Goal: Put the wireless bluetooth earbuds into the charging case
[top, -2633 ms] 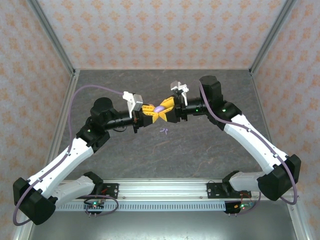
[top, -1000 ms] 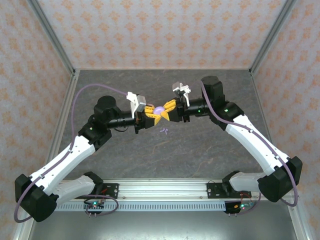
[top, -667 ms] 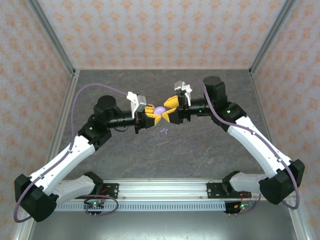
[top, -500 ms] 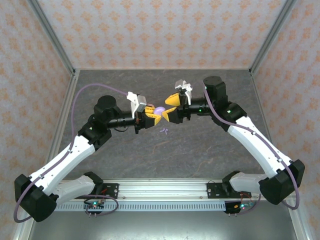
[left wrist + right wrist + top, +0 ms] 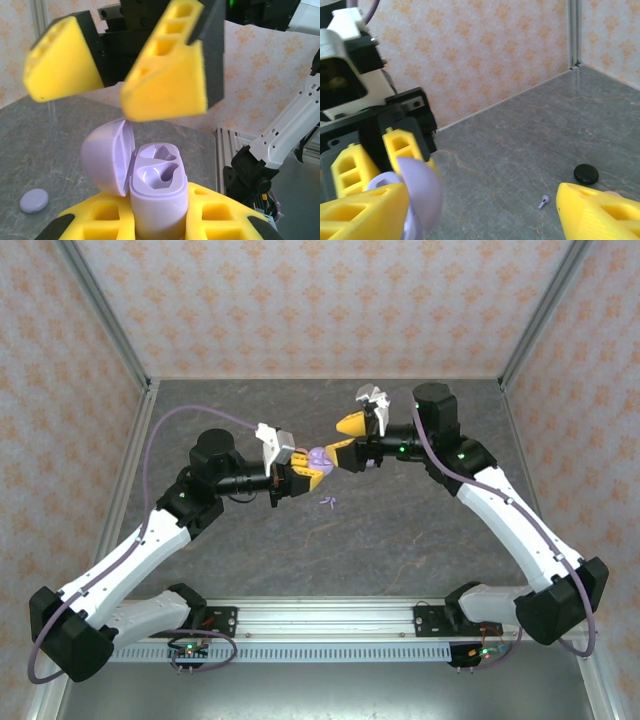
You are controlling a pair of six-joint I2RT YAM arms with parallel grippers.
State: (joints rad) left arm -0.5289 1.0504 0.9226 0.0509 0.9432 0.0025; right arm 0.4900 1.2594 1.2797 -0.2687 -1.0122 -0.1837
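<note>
My left gripper [image 5: 312,462] is shut on the lilac charging case [image 5: 157,200], held upright above the table. Its lid [image 5: 107,155] is hinged open and both wells are empty. My right gripper [image 5: 343,439] hangs open just right of the case. Its yellow fingers [image 5: 167,75] are both clear of the lid. In the right wrist view the lid [image 5: 420,195] shows behind the right gripper's [image 5: 480,215] left finger. A lilac earbud [image 5: 543,201] lies on the table below. Small lilac earbuds [image 5: 327,502] show on the table under the two grippers.
A black round disc [image 5: 586,173] lies on the grey table near the earbud. A lilac round disc [image 5: 34,200] lies on the table left of the case. Patterned walls [image 5: 320,300] enclose the table on three sides.
My right gripper has opened and drawn back a little to the right and up. The left gripper still holds the case in place.
</note>
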